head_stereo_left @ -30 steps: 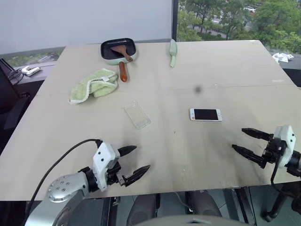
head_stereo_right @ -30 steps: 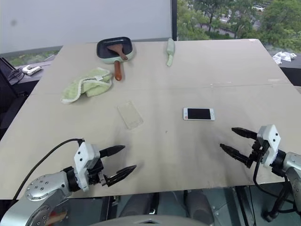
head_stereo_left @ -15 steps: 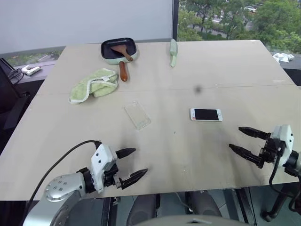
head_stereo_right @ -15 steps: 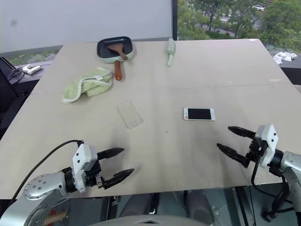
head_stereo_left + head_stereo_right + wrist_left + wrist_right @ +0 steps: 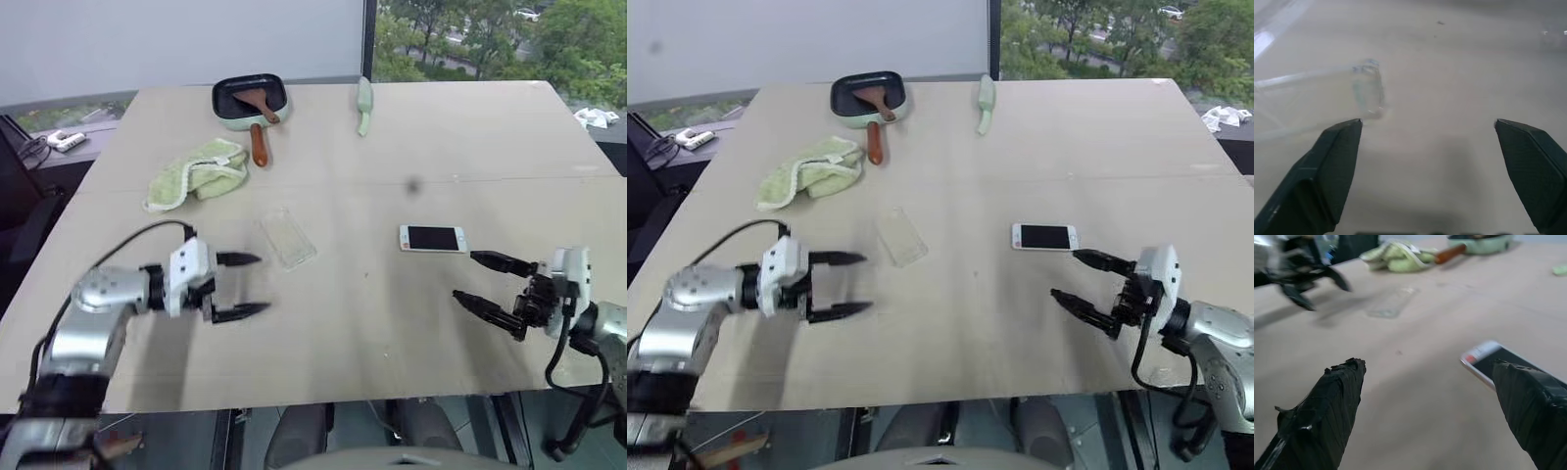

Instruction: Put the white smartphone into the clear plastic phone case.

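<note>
The white smartphone [image 5: 431,238] lies flat, screen up, right of the table's middle; the right wrist view shows it [image 5: 1498,361] just beyond one finger. The clear plastic phone case [image 5: 287,238] lies left of centre, and its corner [image 5: 1367,93] glints in the left wrist view. My left gripper [image 5: 245,286] is open, low over the table just left of and nearer than the case, pointing right. My right gripper [image 5: 482,280] is open, nearer than the phone and slightly to its right, pointing left. Nothing is between either pair of fingers.
A green cloth [image 5: 196,173] lies at the back left. Behind it sits a dark pan [image 5: 249,101] with a brown-handled spatula, and a pale green utensil [image 5: 363,106] lies at the back centre. The table's front edge [image 5: 323,399] runs close below both grippers.
My left gripper has swung away from the front edge to beside the case, rolling as it went. My right gripper has moved left toward the phone.
</note>
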Robot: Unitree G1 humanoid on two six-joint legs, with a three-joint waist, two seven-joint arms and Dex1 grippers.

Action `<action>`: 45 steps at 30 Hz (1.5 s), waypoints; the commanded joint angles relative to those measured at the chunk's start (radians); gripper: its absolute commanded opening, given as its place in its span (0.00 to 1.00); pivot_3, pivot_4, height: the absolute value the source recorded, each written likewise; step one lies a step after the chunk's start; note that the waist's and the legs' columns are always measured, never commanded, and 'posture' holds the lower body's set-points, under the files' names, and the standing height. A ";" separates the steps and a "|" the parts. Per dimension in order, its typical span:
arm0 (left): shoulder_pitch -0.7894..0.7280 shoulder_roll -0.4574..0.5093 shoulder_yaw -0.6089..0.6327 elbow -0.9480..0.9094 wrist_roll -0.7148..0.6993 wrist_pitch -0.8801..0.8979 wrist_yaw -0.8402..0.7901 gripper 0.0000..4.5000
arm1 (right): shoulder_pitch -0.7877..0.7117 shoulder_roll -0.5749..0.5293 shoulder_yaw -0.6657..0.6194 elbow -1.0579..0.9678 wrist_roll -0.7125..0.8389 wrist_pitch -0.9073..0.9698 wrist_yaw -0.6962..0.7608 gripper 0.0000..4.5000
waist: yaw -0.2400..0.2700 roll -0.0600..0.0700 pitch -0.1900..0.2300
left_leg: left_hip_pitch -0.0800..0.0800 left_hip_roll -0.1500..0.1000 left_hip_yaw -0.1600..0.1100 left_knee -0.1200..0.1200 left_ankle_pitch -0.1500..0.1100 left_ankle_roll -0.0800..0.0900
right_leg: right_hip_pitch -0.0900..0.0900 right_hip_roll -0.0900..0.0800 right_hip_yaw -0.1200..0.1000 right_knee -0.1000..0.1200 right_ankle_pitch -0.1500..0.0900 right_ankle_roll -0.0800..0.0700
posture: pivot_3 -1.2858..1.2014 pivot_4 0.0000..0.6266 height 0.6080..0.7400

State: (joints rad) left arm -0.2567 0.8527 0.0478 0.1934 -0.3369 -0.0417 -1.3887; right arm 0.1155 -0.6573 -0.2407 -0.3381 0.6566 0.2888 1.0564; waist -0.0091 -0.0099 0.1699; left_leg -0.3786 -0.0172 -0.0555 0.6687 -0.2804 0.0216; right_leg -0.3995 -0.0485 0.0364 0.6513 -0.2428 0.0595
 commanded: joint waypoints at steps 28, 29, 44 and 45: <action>-0.703 -0.187 -0.280 0.970 0.400 -0.650 -0.198 0.08 | 0.066 0.007 0.043 -0.229 -0.008 -0.037 -0.077 1.00 | 0.001 0.000 -0.001 | 0.005 -0.003 -0.009 0.006 0.001 0.001 | 0.007 0.002 -0.008 0.010 -0.002 0.002 | 0.52 0.24 1.00; -0.703 -0.195 -0.268 0.962 0.385 -0.630 -0.207 0.04 | 0.064 0.007 0.045 -0.227 -0.008 -0.037 -0.078 1.00 | 0.001 0.000 -0.001 | 0.004 -0.003 -0.010 0.006 0.001 0.001 | 0.006 0.002 -0.008 0.010 -0.001 0.002 | 0.52 0.24 1.00; -0.417 -0.270 -0.211 0.121 0.126 0.061 -0.160 0.04 | 0.045 0.021 0.069 -0.190 -0.024 -0.052 -0.082 1.00 | -0.006 -0.003 0.001 | -0.017 -0.004 -0.012 0.007 0.001 0.000 | -0.013 -0.001 -0.009 0.010 -0.001 0.001 | 0.52 0.24 1.00; -0.390 -0.270 -0.222 0.057 0.118 0.093 -0.155 0.04 | 0.044 0.023 0.070 -0.186 -0.027 -0.054 -0.082 1.00 | -0.005 -0.003 0.001 | -0.016 -0.004 -0.012 0.007 0.001 0.000 | -0.013 -0.001 -0.009 0.011 -0.001 0.001 | 0.52 0.24 1.00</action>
State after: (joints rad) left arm -0.6647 0.5677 -0.1674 0.3668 -0.1842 -0.0091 -1.5571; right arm 0.1667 -0.6396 -0.1649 -0.5120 0.6273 0.2568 0.9744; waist -0.0144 -0.0129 0.1707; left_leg -0.3950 -0.0211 -0.0679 0.6762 -0.2793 0.0220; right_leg -0.4120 -0.0497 0.0276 0.6623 -0.2436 0.0607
